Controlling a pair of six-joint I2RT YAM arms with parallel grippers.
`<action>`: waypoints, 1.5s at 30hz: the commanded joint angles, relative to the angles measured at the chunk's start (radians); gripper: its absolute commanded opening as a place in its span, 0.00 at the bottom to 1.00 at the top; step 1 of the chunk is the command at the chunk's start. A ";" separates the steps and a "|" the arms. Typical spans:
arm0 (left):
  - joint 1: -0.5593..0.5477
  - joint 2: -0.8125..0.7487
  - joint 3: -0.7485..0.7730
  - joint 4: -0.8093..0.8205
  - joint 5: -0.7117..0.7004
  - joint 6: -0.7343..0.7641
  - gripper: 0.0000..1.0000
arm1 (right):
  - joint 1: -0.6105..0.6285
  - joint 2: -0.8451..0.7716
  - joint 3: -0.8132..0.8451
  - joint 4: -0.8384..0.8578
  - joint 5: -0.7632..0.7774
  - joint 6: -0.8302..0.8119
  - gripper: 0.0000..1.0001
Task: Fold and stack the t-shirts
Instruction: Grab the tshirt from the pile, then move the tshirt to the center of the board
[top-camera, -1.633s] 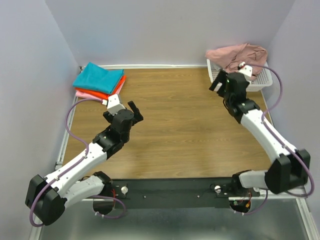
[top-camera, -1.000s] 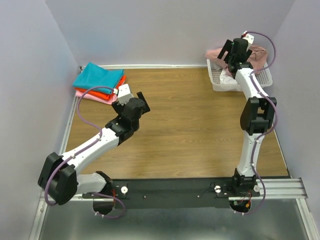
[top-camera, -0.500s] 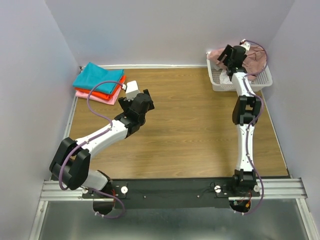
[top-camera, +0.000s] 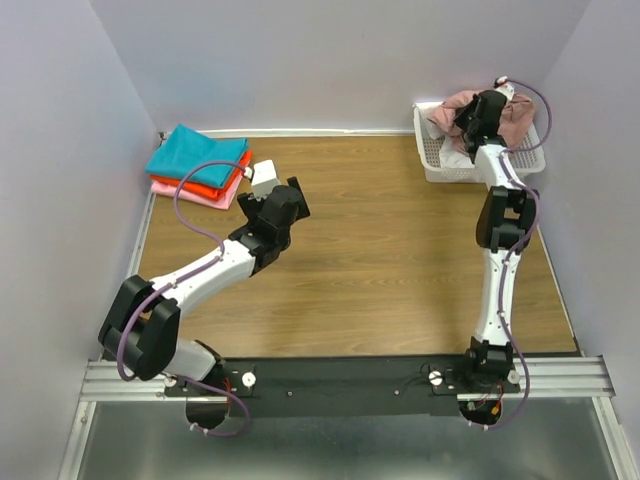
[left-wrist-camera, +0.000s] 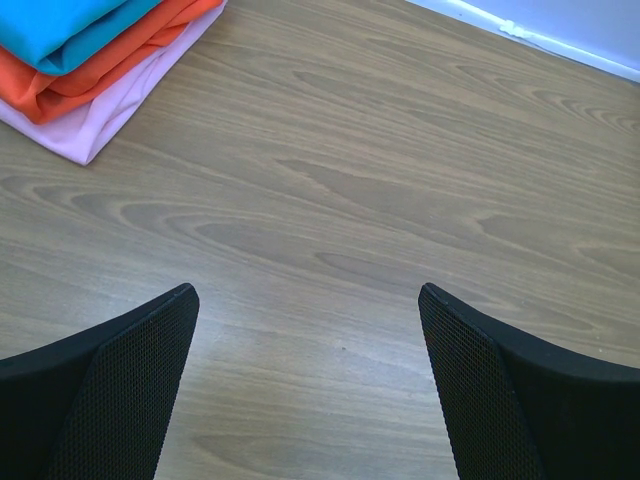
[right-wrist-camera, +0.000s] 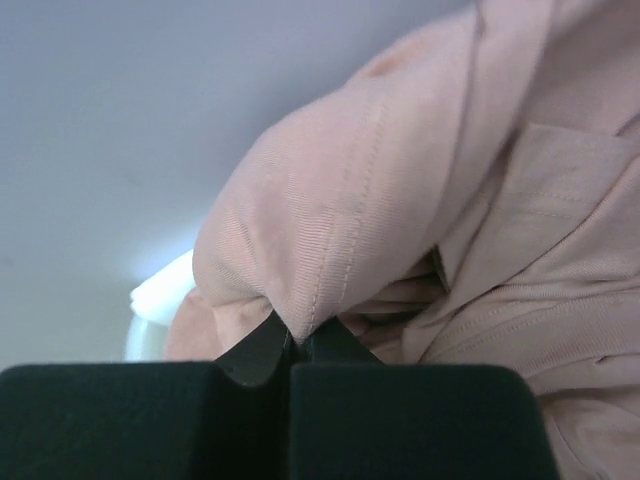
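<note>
Right arm since the earlier frame: swung from over the tabletop (top-camera: 380, 250) to the far right corner, where the right gripper (right-wrist-camera: 290, 345), wide apart a second ago, is now brought down and closed.
Right gripper: clamped on a stitched fold of the dusty-pink t-shirt (right-wrist-camera: 400, 200); a ridge of cloth is pinched between the black fingertips, presumably so that the garment can be lifted out for folding.
Dusty-pink t-shirt: heaped and crumpled in the white mesh basket (top-camera: 435, 162) at the far right of the tabletop; as far as can be judged, none of it is yet raised out.
Right arm pose: drawn up nearly straight from its base along the right edge, with the wrist tipped over the basket rim.
Left arm since the earlier frame: shifted only slightly, still reaching out over the left centre of the tabletop.
Left gripper (left-wrist-camera: 308, 300): held wide open above bare wood, with nothing between the fingers; judged to be kept ready for a second hold once the shirt is laid out.
Folded stack (top-camera: 195, 165): teal on orange-red on pale pink, squared up at the far left corner, well apart from the basket and just beyond the left gripper; kept as the pile to which the next shirt is added.
</note>
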 joint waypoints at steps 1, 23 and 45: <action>0.006 -0.056 0.001 0.047 0.021 -0.008 0.98 | 0.007 -0.241 -0.093 0.066 -0.054 -0.026 0.00; 0.005 -0.496 -0.168 0.005 0.188 -0.087 0.99 | 0.222 -0.912 -0.255 -0.166 -0.201 -0.134 0.00; 0.005 -0.817 -0.229 -0.358 0.093 -0.286 0.98 | 0.659 -1.054 -0.474 -0.223 -0.052 -0.025 0.08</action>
